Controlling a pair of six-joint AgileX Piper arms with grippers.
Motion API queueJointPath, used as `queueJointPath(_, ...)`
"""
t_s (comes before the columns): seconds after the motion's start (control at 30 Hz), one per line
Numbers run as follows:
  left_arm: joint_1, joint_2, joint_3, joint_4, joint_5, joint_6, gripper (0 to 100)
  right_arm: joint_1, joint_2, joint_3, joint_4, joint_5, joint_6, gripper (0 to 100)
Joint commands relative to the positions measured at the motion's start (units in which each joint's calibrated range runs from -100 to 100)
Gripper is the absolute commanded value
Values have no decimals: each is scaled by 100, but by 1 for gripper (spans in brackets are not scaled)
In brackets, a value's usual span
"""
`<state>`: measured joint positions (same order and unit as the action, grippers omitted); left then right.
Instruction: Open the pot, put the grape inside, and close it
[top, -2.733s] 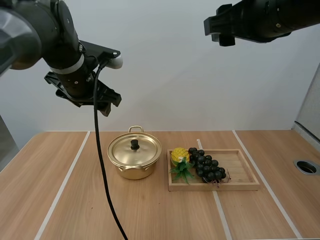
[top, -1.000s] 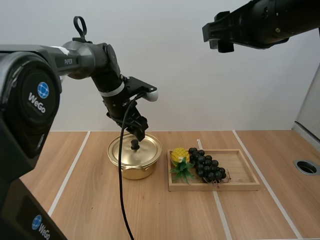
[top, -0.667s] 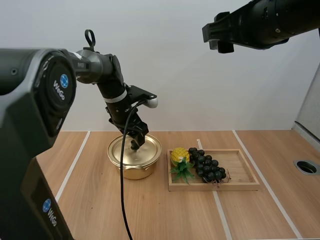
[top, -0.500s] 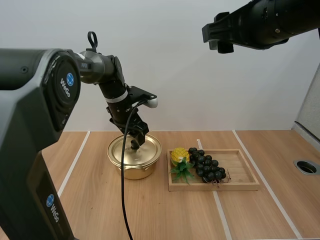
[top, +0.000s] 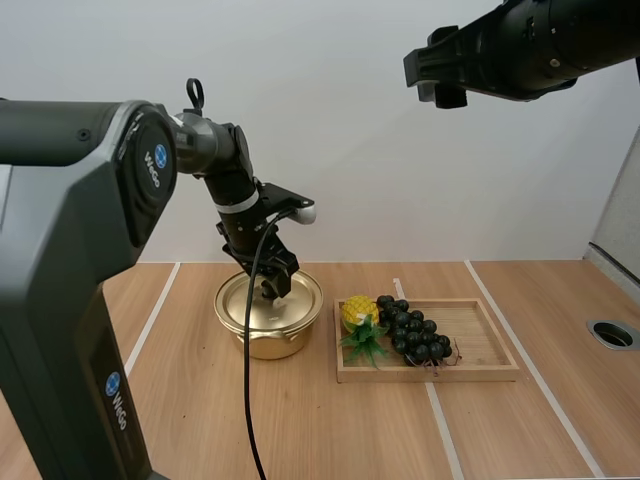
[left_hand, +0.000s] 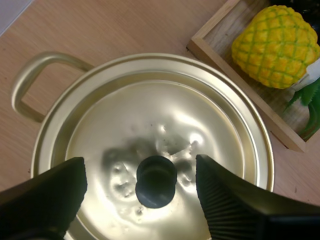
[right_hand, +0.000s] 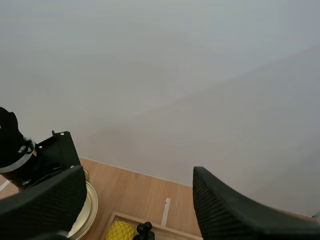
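My left gripper (left_hand: 138, 172), fingers spread, straddles the small black knob (left_hand: 156, 181) on the lid (left_hand: 165, 115) of the round golden metal pot (top: 262, 341). Just right, the shallow wooden tray (top: 492, 348) holds the dark grape bunch (top: 412, 331). My right gripper (right_hand: 136, 176), also spread, hangs high, well apart.

Soft, bright, even light falls from above in the high view; the worktop (top: 300, 430) carries only faint, short shadows under the pot (top: 265, 345) and the wooden tray (top: 430, 376). In the left wrist view the golden lid (left_hand: 150, 115) throws blotchy white glare around its black knob (left_hand: 156, 181). The fingers (left_hand: 45, 195) of the left end effector (left_hand: 140, 172) read as flat black, and the wall (right_hand: 160, 75) in the right wrist view as smooth, softly shaded grey.
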<state>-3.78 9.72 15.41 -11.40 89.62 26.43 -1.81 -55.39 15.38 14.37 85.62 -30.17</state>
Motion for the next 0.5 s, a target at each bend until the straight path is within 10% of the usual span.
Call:
queueJointPath(0.0, -25, 7, -48, -42, -119, -20, 100, -17, -41, -47, 37, -37, -43, 100)
queueJointPath(0.47, -25, 167, -48, -76, -199, -20, 100, -17, -41, -47, 37, 19, -43, 100)
